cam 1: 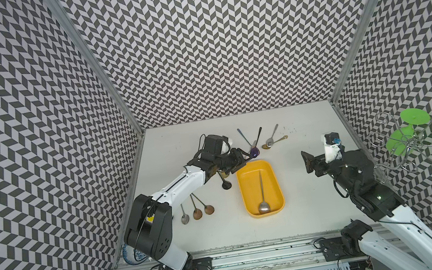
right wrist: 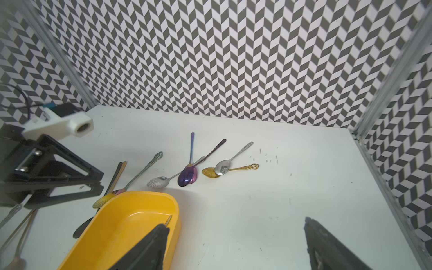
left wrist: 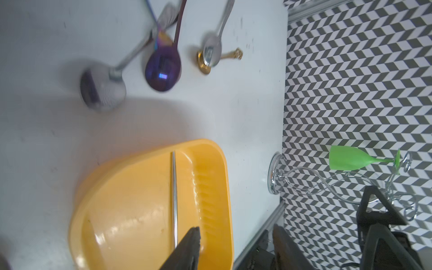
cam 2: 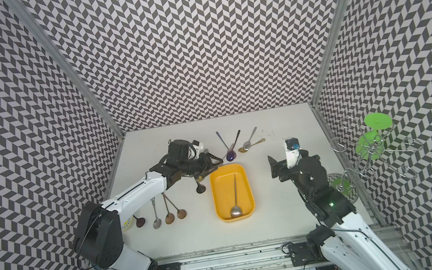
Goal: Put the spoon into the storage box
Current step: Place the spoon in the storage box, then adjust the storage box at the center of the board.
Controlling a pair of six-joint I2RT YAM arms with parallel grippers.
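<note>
The yellow storage box point(cam 1: 250, 192) lies mid-table in both top views. A silver spoon point(cam 1: 262, 193) lies inside it, bowl toward the front and handle toward the back; its handle point(left wrist: 174, 198) shows in the left wrist view. My left gripper point(cam 1: 241, 161) hovers at the box's far left corner, open, with nothing between its fingers point(left wrist: 191, 243). My right gripper point(cam 1: 311, 161) hangs to the right of the box, open and empty, above bare table point(right wrist: 236, 224).
Several loose spoons lie behind the box, among them a purple one point(cam 1: 254, 151) and a gold one point(cam 1: 276, 141). More spoons point(cam 1: 197, 214) and a black spoon point(cam 1: 226, 185) lie left of the box. A wire rack point(cam 1: 416, 145) holding green glasses stands at the right wall.
</note>
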